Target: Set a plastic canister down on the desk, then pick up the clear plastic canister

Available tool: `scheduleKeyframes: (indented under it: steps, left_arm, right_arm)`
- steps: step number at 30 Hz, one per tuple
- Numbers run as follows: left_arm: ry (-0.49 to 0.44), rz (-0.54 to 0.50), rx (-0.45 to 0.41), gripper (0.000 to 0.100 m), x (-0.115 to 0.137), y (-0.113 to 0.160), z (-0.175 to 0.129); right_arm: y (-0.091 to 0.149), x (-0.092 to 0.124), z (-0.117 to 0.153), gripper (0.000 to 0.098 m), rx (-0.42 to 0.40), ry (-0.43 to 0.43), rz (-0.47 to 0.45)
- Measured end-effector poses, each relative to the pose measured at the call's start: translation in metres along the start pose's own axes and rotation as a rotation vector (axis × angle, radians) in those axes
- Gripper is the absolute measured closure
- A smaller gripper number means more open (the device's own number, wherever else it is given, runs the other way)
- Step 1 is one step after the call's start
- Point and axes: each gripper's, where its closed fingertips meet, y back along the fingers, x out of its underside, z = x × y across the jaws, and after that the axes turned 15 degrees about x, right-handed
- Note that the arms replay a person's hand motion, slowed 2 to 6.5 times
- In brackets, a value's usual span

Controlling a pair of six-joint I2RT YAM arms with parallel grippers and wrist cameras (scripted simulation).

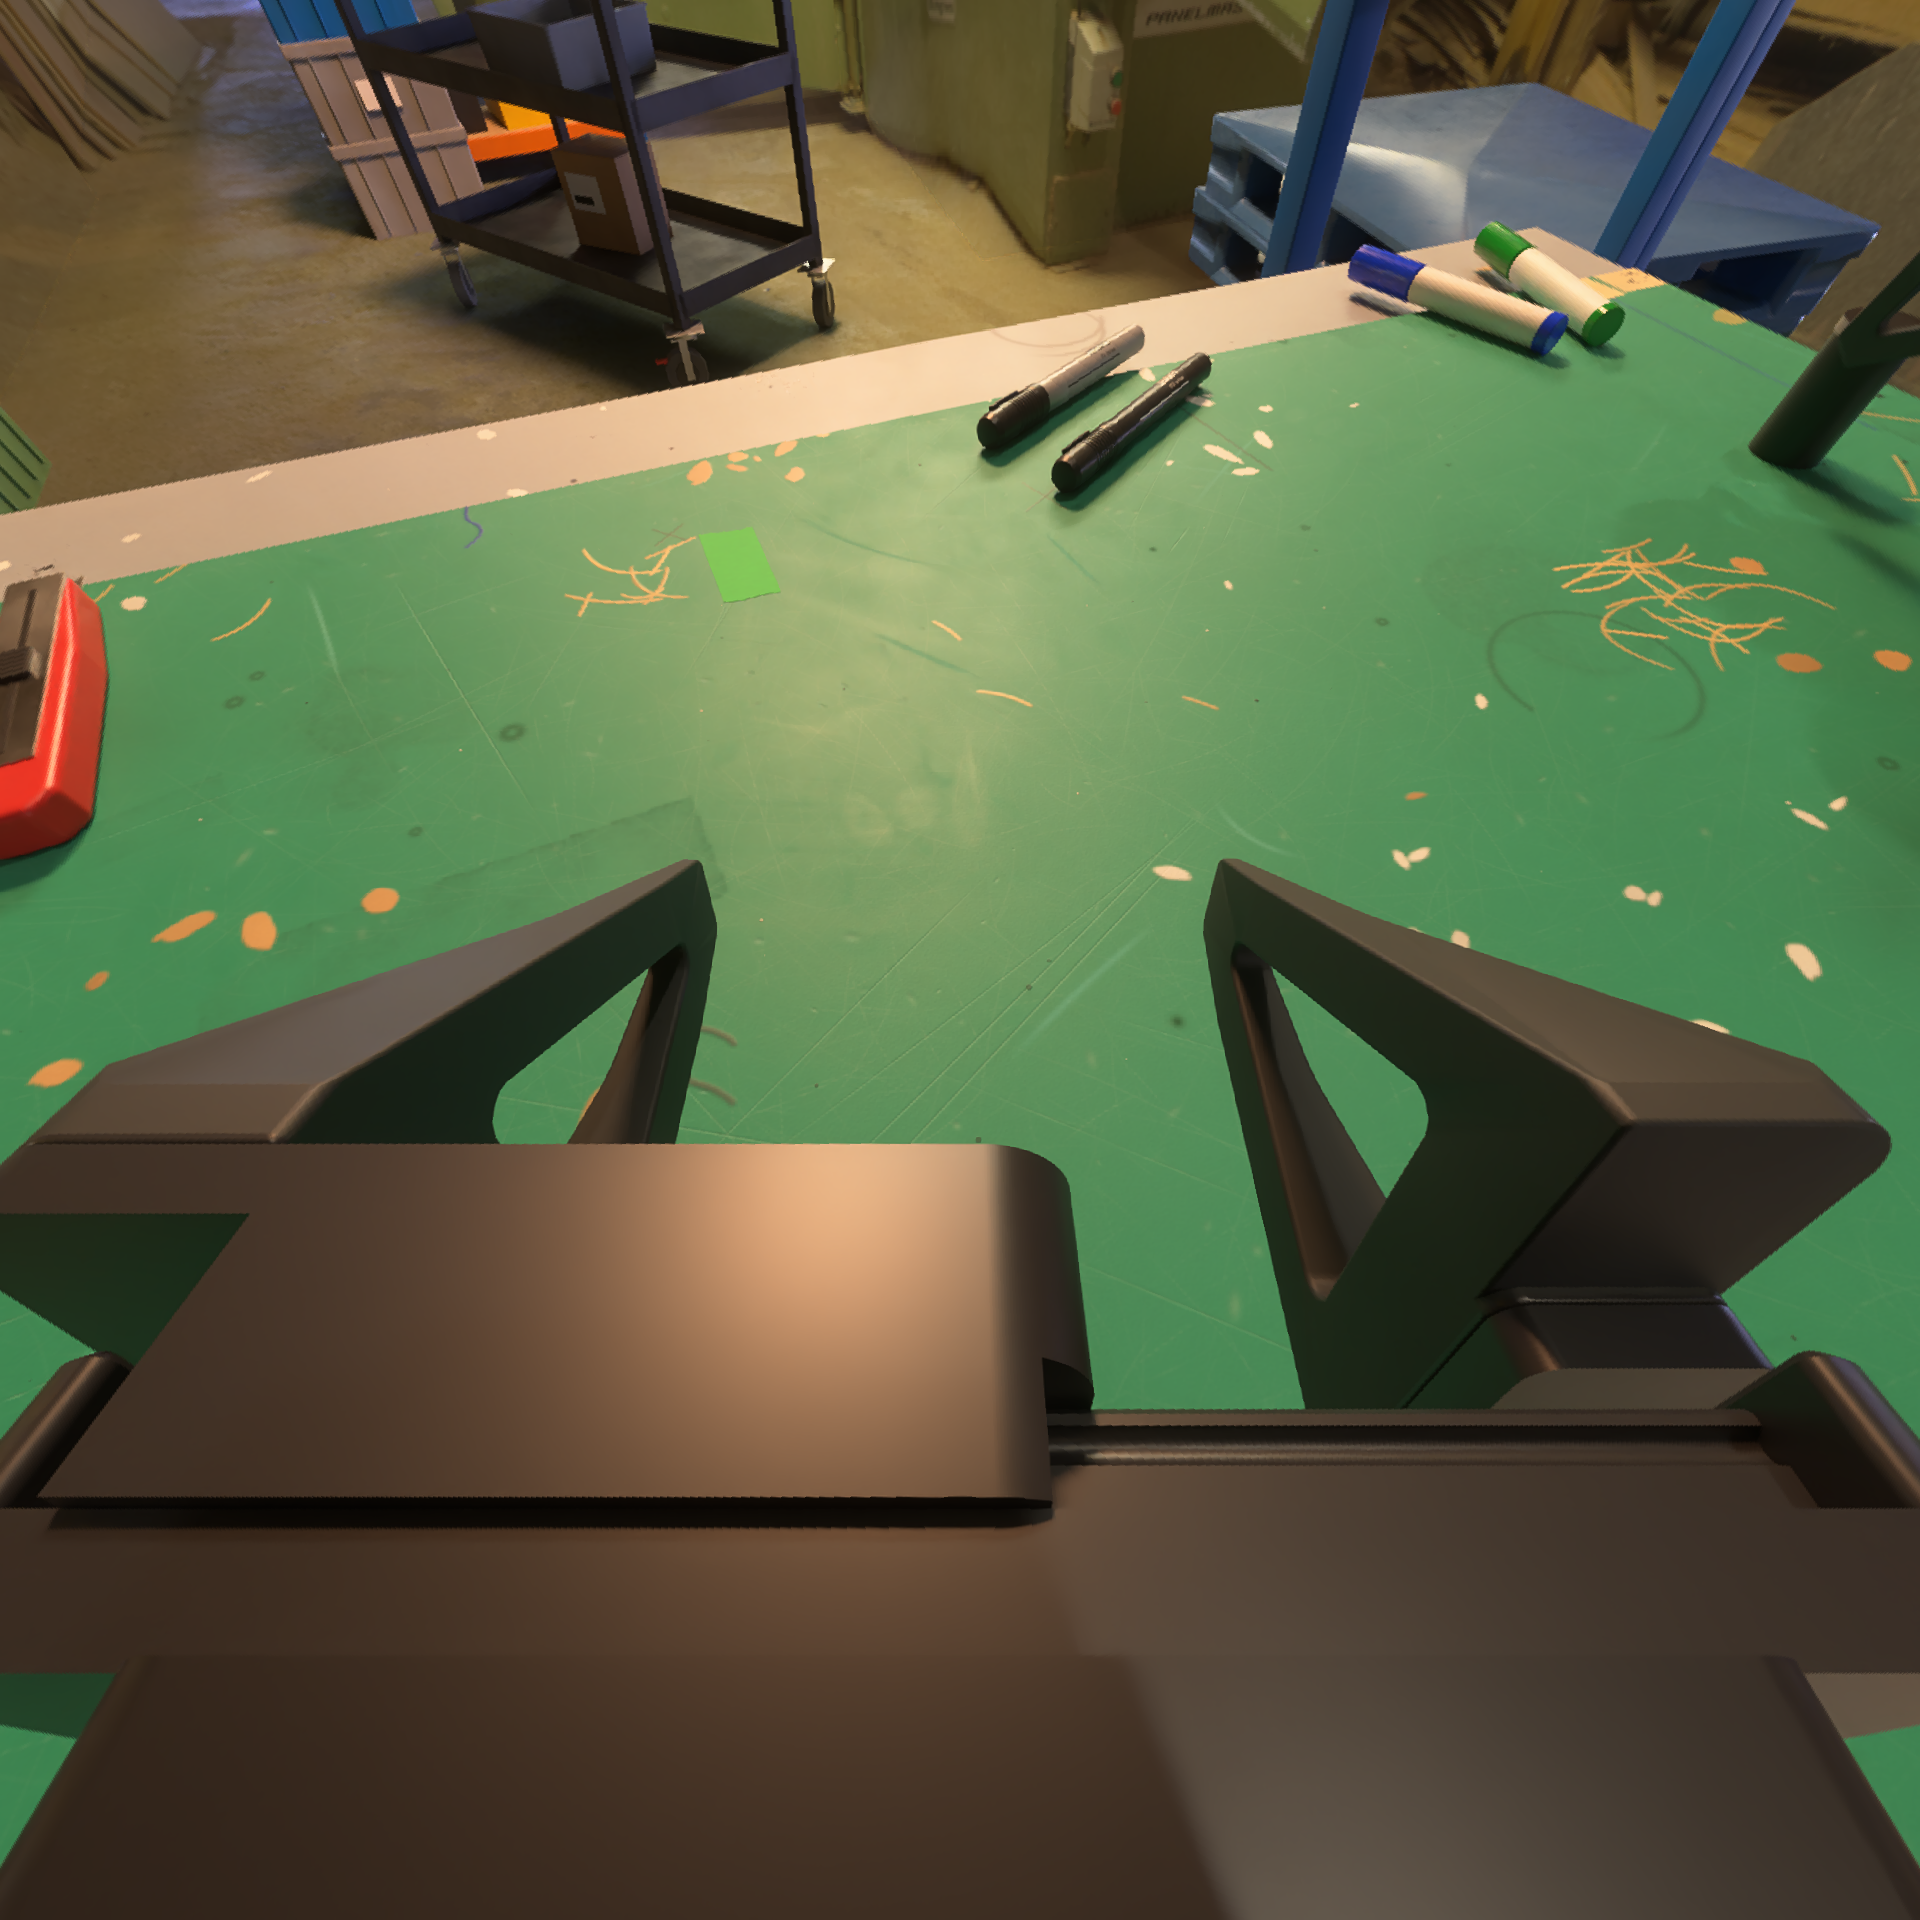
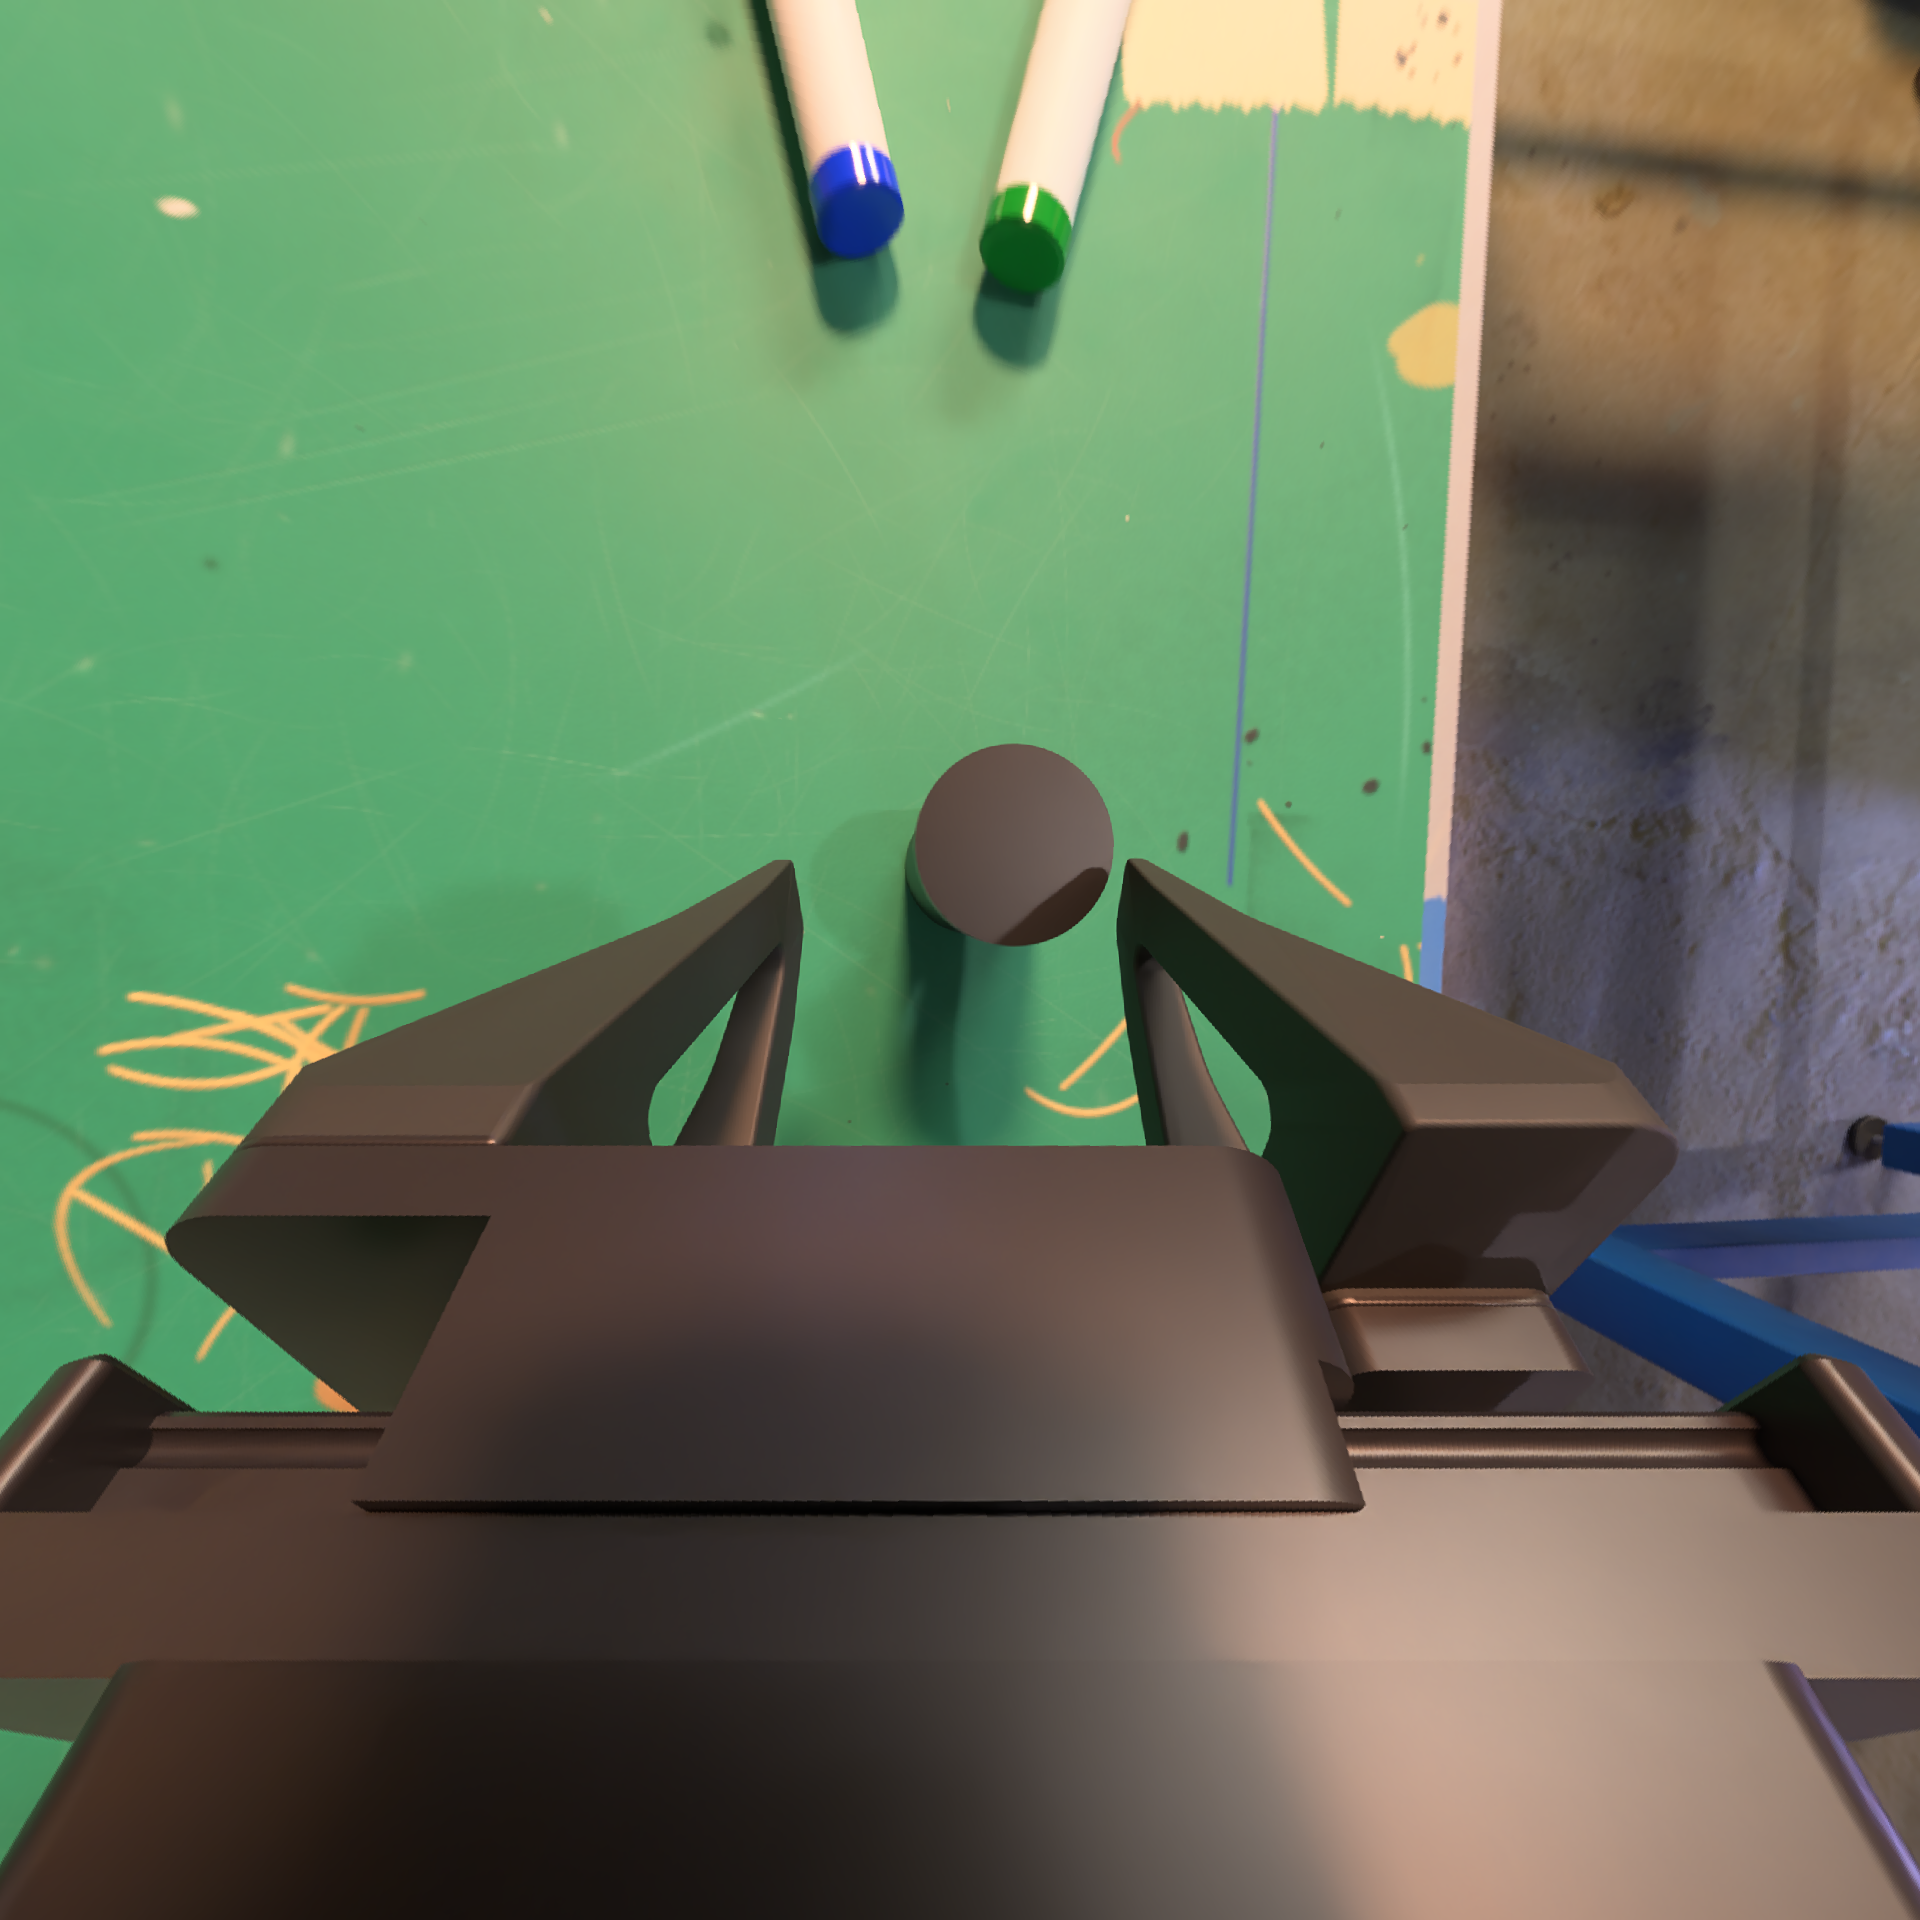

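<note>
Left wrist view, read from left to right. At the far left edge we saw a red and black utility knife [image 1: 42,717] lying on the green surface [image 1: 935,748], cut off by the frame. Next came a small light-green patch [image 1: 739,563] on the mat, then two black markers [image 1: 1060,390] [image 1: 1130,423] lying side by side near the far rim. Further right lay a blue-capped marker [image 1: 1455,299] and a green-capped marker [image 1: 1548,283], close together. At the far right edge we saw a dark cylinder [image 1: 1823,400] standing upright on the surface; we could not tell what it was. The left tool [image 1: 956,883] hovered above bare mat, its fingers spread wide with nothing between them. Beyond the surface stood a wheeled cart [image 1: 623,177] and a blue pallet [image 1: 1538,177].

Right wrist view, read from left to right. We looked almost straight down on the surface [image 2: 468,571]. The blue-capped marker [image 2: 836,145] and the green-capped marker [image 2: 1049,156] lay at the top. Below them a dark canister [image 2: 1013,842] stood upright on the surface, seen from above as a round top. The right tool [image 2: 961,868] was above it, fingers parted and touching nothing; the canister sat just ahead of the fingertips, nearer the right one. We saw no clear canister in either view.
</note>
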Motion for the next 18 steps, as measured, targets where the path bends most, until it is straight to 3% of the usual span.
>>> scheduleKeyframes:
  steps: [6,12,18]
  left_arm:
    - [0.0,0.002,0.0,0.019,-0.002,0.001,0.0]
    - [-0.005,-0.01,-0.017,0.019,-0.009,0.004,0.005]
    - [0.0,-0.017,-0.046,0.019,-0.014,0.008,0.015]
  right_arm:
    - [0.053,-0.025,0.001,0.0452,-0.015,-0.014,-0.189]
    - [0.148,-0.051,0.015,0.0437,-0.065,-0.046,-0.509]
    - [0.228,-0.041,0.049,0.0403,-0.088,-0.03,-0.762]
